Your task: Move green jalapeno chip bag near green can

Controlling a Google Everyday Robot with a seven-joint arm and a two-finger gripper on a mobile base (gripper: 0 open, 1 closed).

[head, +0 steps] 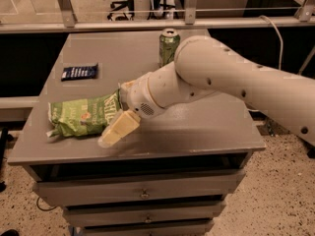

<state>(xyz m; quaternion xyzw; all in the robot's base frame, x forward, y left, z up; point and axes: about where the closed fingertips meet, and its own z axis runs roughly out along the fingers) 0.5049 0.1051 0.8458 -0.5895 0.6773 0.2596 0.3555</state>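
Observation:
The green jalapeno chip bag [78, 117] lies flat near the front left of the grey table [206, 127]. The green can [169, 46] stands upright at the back middle of the table, well apart from the bag. My gripper [116, 130] reaches in from the right on a thick white arm [221, 77]. It sits low over the bag's right end, at or just beside its edge. The arm passes close by the can's base and leaves the can almost wholly in view.
A small dark blue flat packet [79, 72] lies at the back left of the table. Drawers [143, 194] run below the table's front edge. A metal rail [123, 23] runs behind the table. A cable [275, 28] hangs at the right.

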